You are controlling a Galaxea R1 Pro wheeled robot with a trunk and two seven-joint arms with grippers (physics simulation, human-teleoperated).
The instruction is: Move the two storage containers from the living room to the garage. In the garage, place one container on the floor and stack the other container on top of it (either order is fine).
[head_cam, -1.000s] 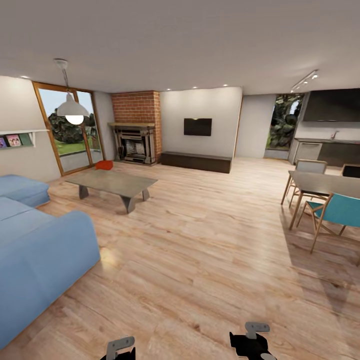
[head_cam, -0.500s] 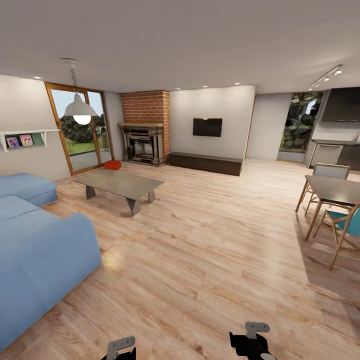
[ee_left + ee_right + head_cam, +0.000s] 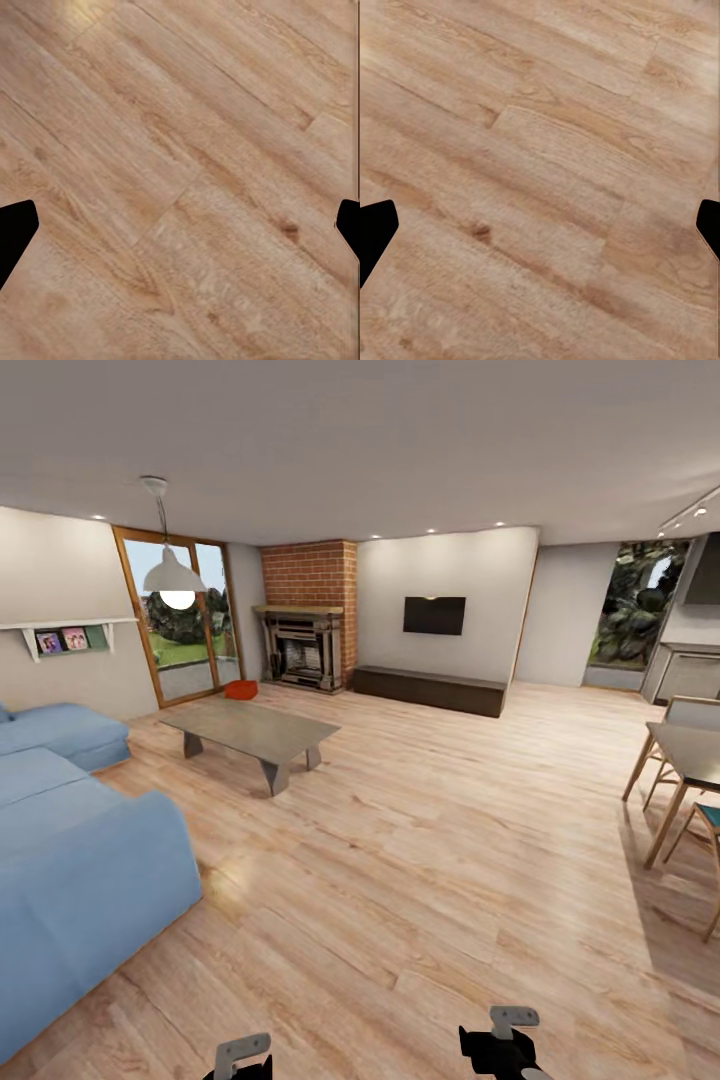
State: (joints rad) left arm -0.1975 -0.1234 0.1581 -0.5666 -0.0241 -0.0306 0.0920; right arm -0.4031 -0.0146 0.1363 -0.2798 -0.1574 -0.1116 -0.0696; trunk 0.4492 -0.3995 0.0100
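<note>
Living room, seen from the head camera. Light wood-plank flooring [image 3: 420,860] runs across the whole space.

Red bin [image 3: 240,689] sits on the planks at the far side, just in front of the glass doors [image 3: 185,615] and beside the fireplace [image 3: 302,649]. It is small at this range; whether it is one bin or two nested cannot be told. It lies beyond the far end of the coffee table [image 3: 255,732], well apart from the robot.

Fireplace is set in a brick chimney [image 3: 312,575]. To its right, a dark TV [image 3: 434,615] on the white wall, a long low cabinet [image 3: 428,690] beneath it. Pendant lamp [image 3: 176,575] hangs in front of the doors. Wall shelf [image 3: 65,635] with pictures on the left wall. Blue sofa [image 3: 70,840] fills the near left. Dining table [image 3: 690,755] and chairs at the right edge.

Left claw [image 3: 240,1057] and right claw [image 3: 512,1042] show at the bottom edge of the head view, low over the planks, nothing in them.

Left wrist view: left claw [image 3: 180,229] has its two dark fingertips [image 3: 15,232] at opposite edges, spread wide, bare planks between. Right wrist view: right claw [image 3: 540,229] likewise, fingertips [image 3: 375,232] far apart, only planks between.
</note>
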